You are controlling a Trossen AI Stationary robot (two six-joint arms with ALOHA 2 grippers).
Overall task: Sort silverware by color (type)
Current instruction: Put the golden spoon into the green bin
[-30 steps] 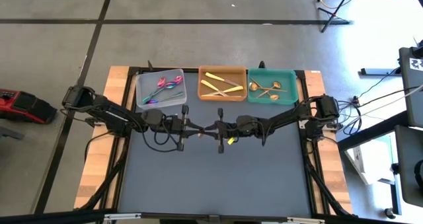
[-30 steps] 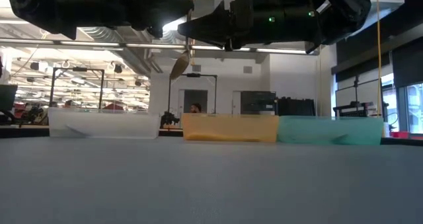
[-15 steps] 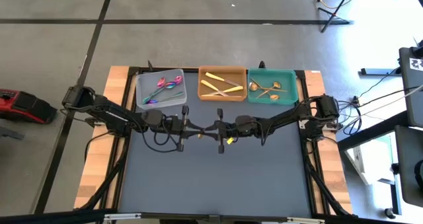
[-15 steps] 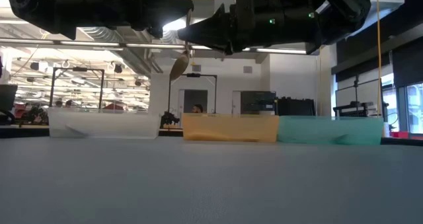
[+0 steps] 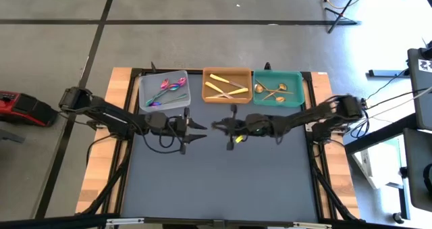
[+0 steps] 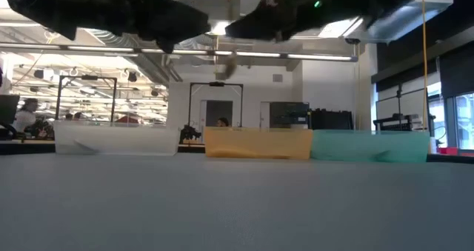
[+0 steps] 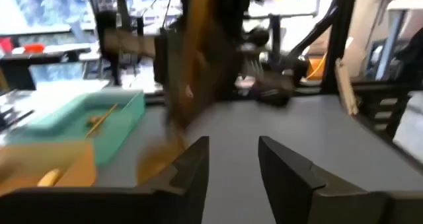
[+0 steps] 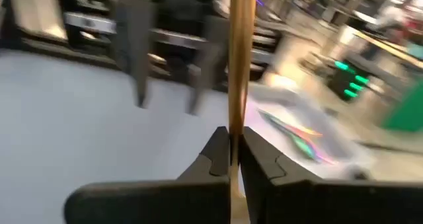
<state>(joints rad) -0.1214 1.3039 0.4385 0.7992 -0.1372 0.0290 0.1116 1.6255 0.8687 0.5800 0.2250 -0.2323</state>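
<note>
gold spoon (image 8: 241,65) clamped in right pincer (image 5: 217,125) above table; left pincer (image 5: 200,130) apart, w/ nothing.

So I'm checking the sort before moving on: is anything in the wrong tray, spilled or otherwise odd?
Nothing looks misplaced. Iridescent pieces lie in the grey tray, pale gold ones in the orange tray, gold spoons in the teal tray. One gold utensil is not yet sorted, clamped in the right gripper above the table. The left gripper hangs open.

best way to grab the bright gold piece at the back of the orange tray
Probably the bright gold piece near its middle, straight from above, fingers across its slim width: it lies flat and slanted, orange tray walls blocking side approaches.
</note>
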